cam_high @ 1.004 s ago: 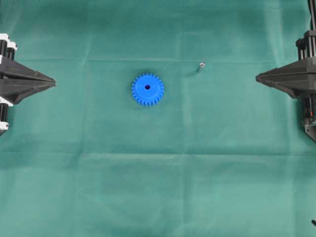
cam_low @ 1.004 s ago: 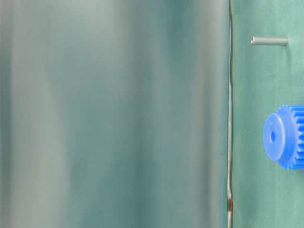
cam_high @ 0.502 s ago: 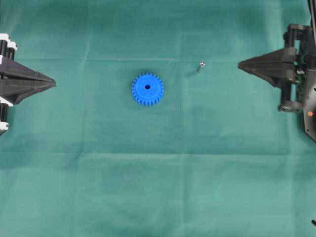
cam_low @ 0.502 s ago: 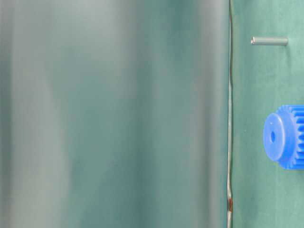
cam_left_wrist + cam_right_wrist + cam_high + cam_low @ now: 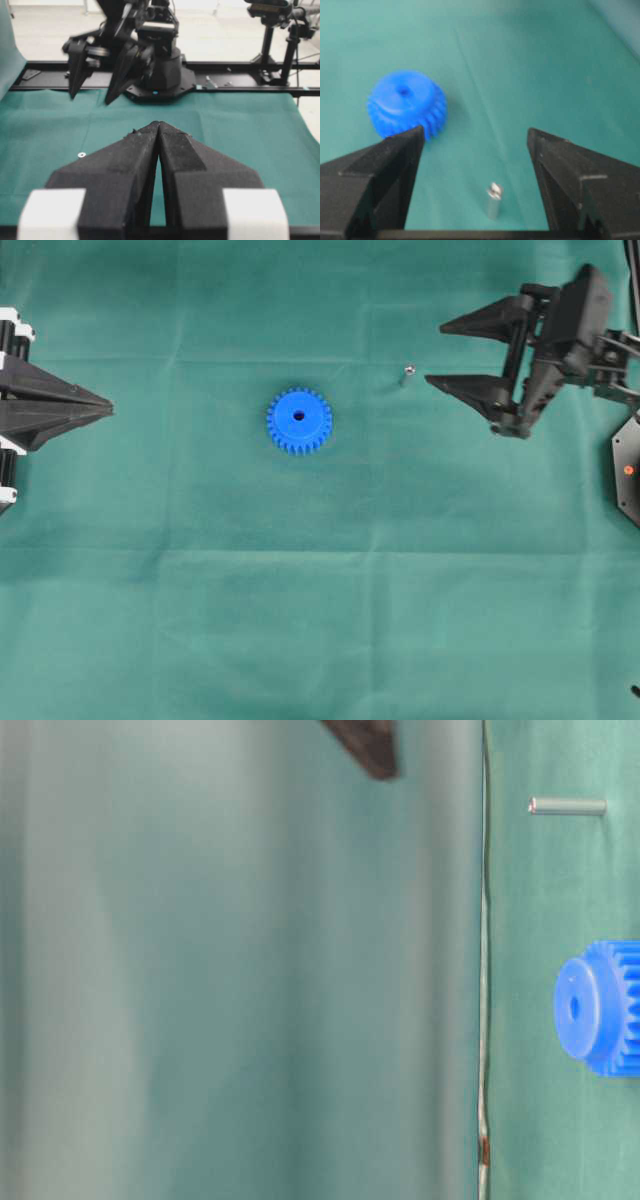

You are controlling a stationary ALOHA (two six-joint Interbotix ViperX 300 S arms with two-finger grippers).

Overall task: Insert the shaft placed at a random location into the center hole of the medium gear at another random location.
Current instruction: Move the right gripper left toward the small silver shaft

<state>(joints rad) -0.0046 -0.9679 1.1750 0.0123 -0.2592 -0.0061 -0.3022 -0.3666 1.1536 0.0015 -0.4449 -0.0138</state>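
One shaft (image 5: pixel 407 374), standing upright on the green bench (image 5: pixel 300 620), long axis vertical. One medium gear (image 5: pixel 299 421), lying flat, center hole (image 5: pixel 299 416) facing up, well apart from shaft. Right hand (image 5: pixel 432 354) released, jaws spread, near shaft. Left hand (image 5: pixel 108 405) clenched, empty, at bench edge

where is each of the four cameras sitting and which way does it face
Overhead: above, looking straight down on the medium gear, the shaft, left gripper and right gripper.
Table-level: low, turned sideways; gear and shaft at right, a dark gripper tip at top.
Left wrist: behind the shut left gripper, facing the right arm.
Right wrist: behind the open right gripper, looking down at shaft and gear.
Shared: overhead, table-level and right wrist all show gear and shaft.
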